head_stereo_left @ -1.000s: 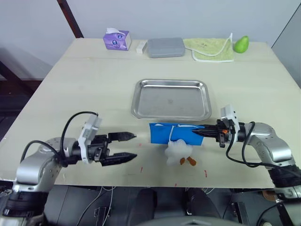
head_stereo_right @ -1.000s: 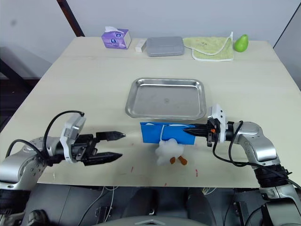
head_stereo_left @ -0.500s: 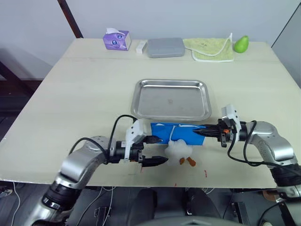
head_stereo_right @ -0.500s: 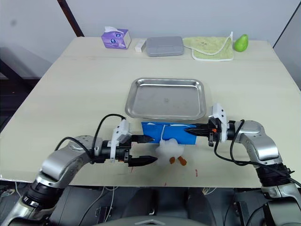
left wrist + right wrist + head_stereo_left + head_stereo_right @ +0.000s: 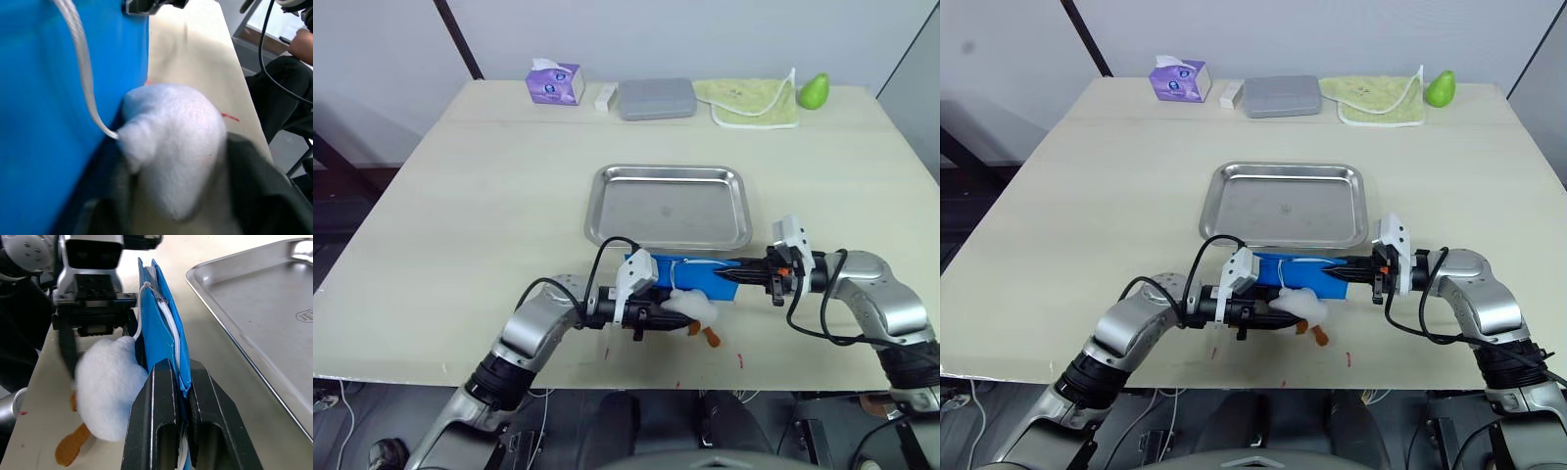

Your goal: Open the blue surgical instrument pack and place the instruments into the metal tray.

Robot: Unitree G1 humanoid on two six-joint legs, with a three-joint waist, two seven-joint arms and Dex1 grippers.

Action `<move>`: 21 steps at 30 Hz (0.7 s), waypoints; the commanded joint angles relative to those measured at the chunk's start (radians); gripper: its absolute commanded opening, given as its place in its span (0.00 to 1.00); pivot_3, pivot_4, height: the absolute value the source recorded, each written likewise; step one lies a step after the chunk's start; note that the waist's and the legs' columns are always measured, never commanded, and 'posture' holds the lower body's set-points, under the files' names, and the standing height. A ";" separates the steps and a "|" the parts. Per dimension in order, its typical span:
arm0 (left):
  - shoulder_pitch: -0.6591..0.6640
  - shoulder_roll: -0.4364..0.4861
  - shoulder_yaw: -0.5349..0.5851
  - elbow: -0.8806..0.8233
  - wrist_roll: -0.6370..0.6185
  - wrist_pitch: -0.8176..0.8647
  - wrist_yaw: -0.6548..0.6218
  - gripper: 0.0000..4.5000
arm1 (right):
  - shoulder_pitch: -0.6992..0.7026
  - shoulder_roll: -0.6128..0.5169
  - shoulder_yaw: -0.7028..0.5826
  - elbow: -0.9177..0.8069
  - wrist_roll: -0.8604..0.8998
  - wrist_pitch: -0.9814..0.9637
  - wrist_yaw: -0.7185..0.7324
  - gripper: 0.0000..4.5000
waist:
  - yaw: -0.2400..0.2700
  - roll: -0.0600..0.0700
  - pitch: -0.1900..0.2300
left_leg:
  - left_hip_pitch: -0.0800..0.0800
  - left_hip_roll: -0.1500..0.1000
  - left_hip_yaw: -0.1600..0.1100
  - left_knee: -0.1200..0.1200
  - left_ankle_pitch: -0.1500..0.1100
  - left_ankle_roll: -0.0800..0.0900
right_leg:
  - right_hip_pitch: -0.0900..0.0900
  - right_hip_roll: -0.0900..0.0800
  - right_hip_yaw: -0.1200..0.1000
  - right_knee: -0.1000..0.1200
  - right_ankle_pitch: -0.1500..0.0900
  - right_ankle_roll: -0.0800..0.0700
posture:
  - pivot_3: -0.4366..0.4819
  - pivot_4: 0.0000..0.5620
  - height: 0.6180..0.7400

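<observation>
Left wrist view is mostly blue fabric and white fluff, so no instruments can be made out — the blue surgical instrument pack (image 5: pixel 683 275) isn't opened up enough to see inside.

The pack is held upright just in front of the metal tray (image 5: pixel 670 207). One pack, one tray.

The right gripper (image 5: pixel 728 277) reaches in from the right, arm low and bent at the elbow, its two fingers pinched tight on the pack's right edge. The left gripper (image 5: pixel 674 309) comes from the left, forearm stretched along the table's front edge, fingers either side of the white plush toy (image 5: pixel 692 306) that hangs off the pack by a white cord (image 5: pixel 139 308) — can't tell if they actually squeeze it.
</observation>
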 commanded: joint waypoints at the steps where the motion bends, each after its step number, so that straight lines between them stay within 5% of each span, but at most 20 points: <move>1: -0.006 0.032 0.025 -0.014 -0.007 -0.017 -0.040 0.12 | -0.005 0.001 -0.003 -0.026 0.001 -0.008 0.005 0.00 | 0.000 0.000 0.000 | 0.000 0.000 0.000 0.000 0.000 0.000 | 0.000 0.000 0.000 0.000 0.000 0.000 | 0.48 0.27 1.00; 3: -0.006 0.056 0.045 -0.029 -0.017 -0.022 -0.063 0.00 | -0.006 0.003 -0.005 -0.021 0.000 -0.013 0.006 0.00 | 0.000 0.000 0.000 | 0.000 0.000 0.000 0.000 0.000 0.000 | 0.000 0.000 0.000 0.000 0.000 0.000 | 0.48 0.27 1.00; 11: -0.051 0.206 0.215 -0.104 -0.197 0.064 -0.206 0.00 | -0.001 0.010 -0.004 0.008 -0.014 -0.044 0.011 0.00 | -0.001 0.000 0.000 | 0.000 0.001 0.000 0.000 0.000 0.000 | 0.000 0.000 0.000 0.000 0.000 0.000 | 0.48 0.27 1.00; 21: -0.178 0.359 0.341 0.088 -0.251 0.161 -0.287 0.00 | 0.005 0.022 -0.007 0.040 -0.024 -0.078 0.020 0.00 | -0.001 0.000 0.001 | 0.000 0.000 0.000 0.000 0.000 0.000 | 0.000 0.000 0.000 0.000 0.000 0.000 | 0.48 0.27 1.00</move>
